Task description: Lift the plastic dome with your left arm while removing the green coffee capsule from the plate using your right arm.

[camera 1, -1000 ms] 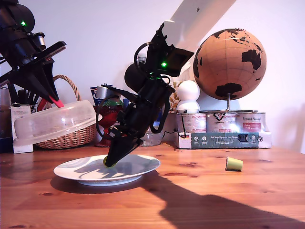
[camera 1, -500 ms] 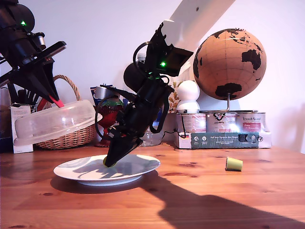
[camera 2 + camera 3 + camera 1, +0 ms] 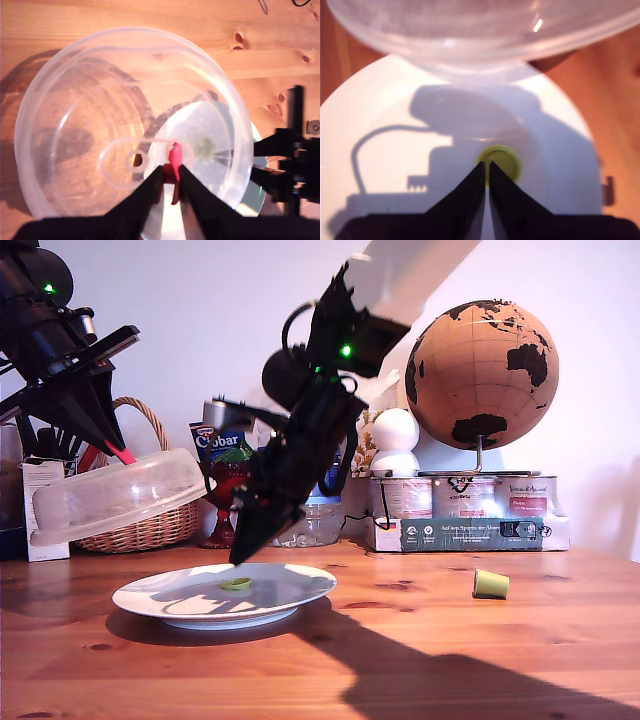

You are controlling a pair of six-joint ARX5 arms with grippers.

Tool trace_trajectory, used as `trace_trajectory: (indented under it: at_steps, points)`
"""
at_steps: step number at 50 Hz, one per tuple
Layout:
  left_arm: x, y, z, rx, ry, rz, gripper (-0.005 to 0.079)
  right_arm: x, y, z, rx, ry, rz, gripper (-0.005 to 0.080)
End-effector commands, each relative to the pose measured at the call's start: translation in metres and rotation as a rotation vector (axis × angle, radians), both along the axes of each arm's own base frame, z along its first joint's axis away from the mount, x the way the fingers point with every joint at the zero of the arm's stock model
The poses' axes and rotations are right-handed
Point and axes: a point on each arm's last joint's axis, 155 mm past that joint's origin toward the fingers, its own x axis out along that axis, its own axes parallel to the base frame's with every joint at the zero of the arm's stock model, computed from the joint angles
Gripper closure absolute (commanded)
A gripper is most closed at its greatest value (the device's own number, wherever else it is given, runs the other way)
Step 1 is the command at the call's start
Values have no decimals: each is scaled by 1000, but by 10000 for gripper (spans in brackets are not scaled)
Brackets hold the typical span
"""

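In the exterior view, the dome (image 3: 118, 495) is held tilted above the counter (image 3: 420, 660) at that view's left; a small green piece (image 3: 236, 583) lies on the plate (image 3: 290, 590), and a capsule (image 3: 490, 584) lies on the counter well apart. In the first wrist view, the first pincer (image 3: 170, 175) is clamped on the dome's red tab (image 3: 175, 156). In the second wrist view, the second pincer (image 3: 486, 172) is seen nearly together, empty, above the piece. That piece is judged light, smooth and likely to slip, best taken across its sides.
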Motion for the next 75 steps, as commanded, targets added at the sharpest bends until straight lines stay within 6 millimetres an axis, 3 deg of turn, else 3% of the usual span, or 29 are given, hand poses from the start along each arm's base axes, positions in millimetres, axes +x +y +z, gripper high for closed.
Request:
trace_trajectory:
  at_steps: [1, 5, 13, 21, 29, 52, 64, 75]
  points:
    - [3, -2, 16, -6, -48, -13, 764, 2, 0, 19, 17, -25, -2, 765]
    - [3, -3, 16, -7, -48, -13, 764, -1, -2, 18, 0, -38, 34, 744]
    - [2, -5, 17, -20, -48, -20, 764, -4, 2, 17, -29, -117, 159, 586]
    - [2, -7, 18, -30, -48, -25, 764, -4, 8, 17, -50, -200, 262, 587]
    - [1, -7, 18, -33, -46, -26, 764, -5, 7, 1, -130, -239, 304, 587]
    - [1, -7, 18, -30, -47, -32, 764, -12, 1, -35, -184, -171, 308, 571]
    - [2, -7, 18, -30, -51, -32, 764, -3, 2, -33, -161, -176, 261, 505]
    - [3, -7, 19, -31, -55, -32, 764, 0, -1, -41, -162, -157, 234, 503]
